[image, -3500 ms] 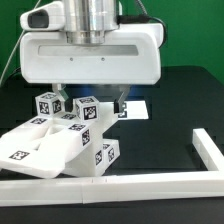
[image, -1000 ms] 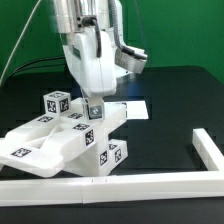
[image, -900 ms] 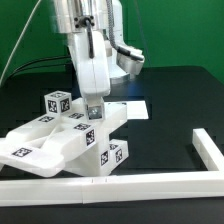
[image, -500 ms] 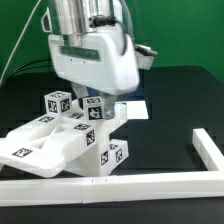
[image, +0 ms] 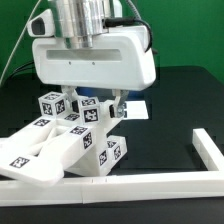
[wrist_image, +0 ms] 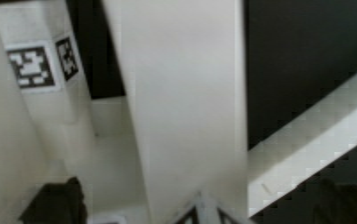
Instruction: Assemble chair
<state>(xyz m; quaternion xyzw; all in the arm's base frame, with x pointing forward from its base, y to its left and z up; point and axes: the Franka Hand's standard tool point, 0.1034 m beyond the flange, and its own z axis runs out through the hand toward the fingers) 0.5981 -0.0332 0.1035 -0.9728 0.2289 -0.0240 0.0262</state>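
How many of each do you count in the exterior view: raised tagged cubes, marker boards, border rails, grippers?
Cubes: 2
Marker board: 1
Rail: 1
Gripper: 1
Total: 5

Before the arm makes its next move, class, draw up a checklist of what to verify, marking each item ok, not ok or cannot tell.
1. Pincer open: ok.
2. Pincer empty: ok, nothing between the fingers.
3. Chair parts together in one cluster: ok.
4. Parts fully seated in each other: cannot tell, joints hidden.
5. Cluster inside the border rail: ok.
6. Marker board uncovered: not ok, partly hidden behind the arm.
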